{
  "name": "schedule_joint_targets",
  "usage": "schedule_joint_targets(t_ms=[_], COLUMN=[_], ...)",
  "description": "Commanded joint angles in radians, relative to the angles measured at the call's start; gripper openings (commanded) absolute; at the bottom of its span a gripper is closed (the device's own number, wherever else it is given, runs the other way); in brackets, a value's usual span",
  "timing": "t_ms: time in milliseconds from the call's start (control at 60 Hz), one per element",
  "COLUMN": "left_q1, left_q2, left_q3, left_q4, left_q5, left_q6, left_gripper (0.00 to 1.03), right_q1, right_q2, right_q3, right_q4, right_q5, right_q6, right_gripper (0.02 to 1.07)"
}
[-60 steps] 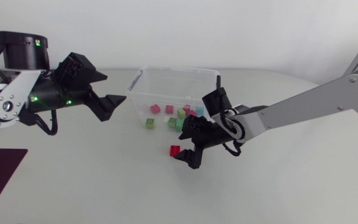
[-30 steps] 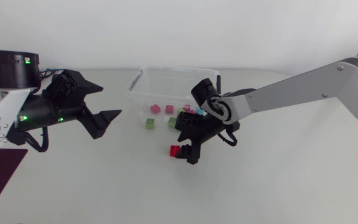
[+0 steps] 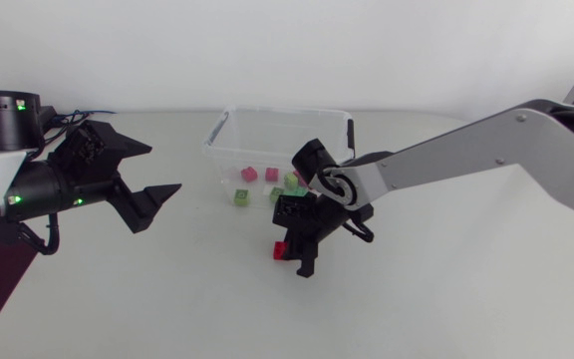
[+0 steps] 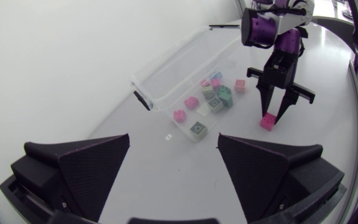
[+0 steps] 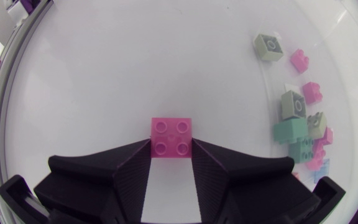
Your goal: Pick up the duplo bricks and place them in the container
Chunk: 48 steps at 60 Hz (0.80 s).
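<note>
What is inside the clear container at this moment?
The container holds pink and green bricks. The right arm hides one corner, so I cannot count them.

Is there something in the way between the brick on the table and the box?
Nothing visible. The brick sits between the right gripper's fingers, and bare table lies between it and the container. Only its near wall must be cleared.

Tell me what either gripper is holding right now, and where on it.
Right gripper pinches the pink brick by two opposite sides at its fingertips. Left gripper is open and empty.
</note>
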<state>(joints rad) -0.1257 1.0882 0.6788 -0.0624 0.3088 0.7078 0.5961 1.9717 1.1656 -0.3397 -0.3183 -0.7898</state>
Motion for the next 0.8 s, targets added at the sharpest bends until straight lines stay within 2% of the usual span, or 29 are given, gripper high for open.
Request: schedule_joint_targets(t_ms=[0, 167, 383, 483, 633, 700, 783], left_q1=[0.024, 0.083, 0.166, 0.189, 0.179, 0.178, 0.182], left_q2=[-0.040, -0.163, -0.352, -0.441, -0.560, -0.602, -0.645], left_q3=[-0.028, -0.088, -0.205, -0.254, -0.317, -0.334, -0.352], left_q4=[-0.010, 0.003, 0.024, 0.029, 0.019, -0.005, -0.036], left_q5=[0.009, 0.009, 0.006, -0.034, -0.120, -0.135, -0.148], left_q6=[0.002, -0.062, -0.228, -0.280, -0.314, -0.315, -0.315], left_gripper=[0.99, 0.99, 0.99, 0.99, 0.99, 0.99, 0.99], right_q1=[0.008, -0.012, -0.071, -0.104, -0.121, -0.121, -0.119], right_q2=[-0.103, -0.361, -0.594, -0.631, -0.614, -0.585, -0.536], right_q3=[-0.087, -0.167, -0.159, -0.146, -0.132, -0.135, -0.113], right_q4=[-0.005, -0.019, 0.005, 0.061, 0.196, 0.281, 0.332], right_q5=[0.007, 0.005, 0.004, 0.007, 0.067, 0.116, 0.131], right_q6=[-0.005, 0.032, 0.116, 0.170, 0.235, 0.245, 0.265], right_gripper=[0.27, 0.27, 0.27, 0.29, 0.30, 0.30, 0.31])
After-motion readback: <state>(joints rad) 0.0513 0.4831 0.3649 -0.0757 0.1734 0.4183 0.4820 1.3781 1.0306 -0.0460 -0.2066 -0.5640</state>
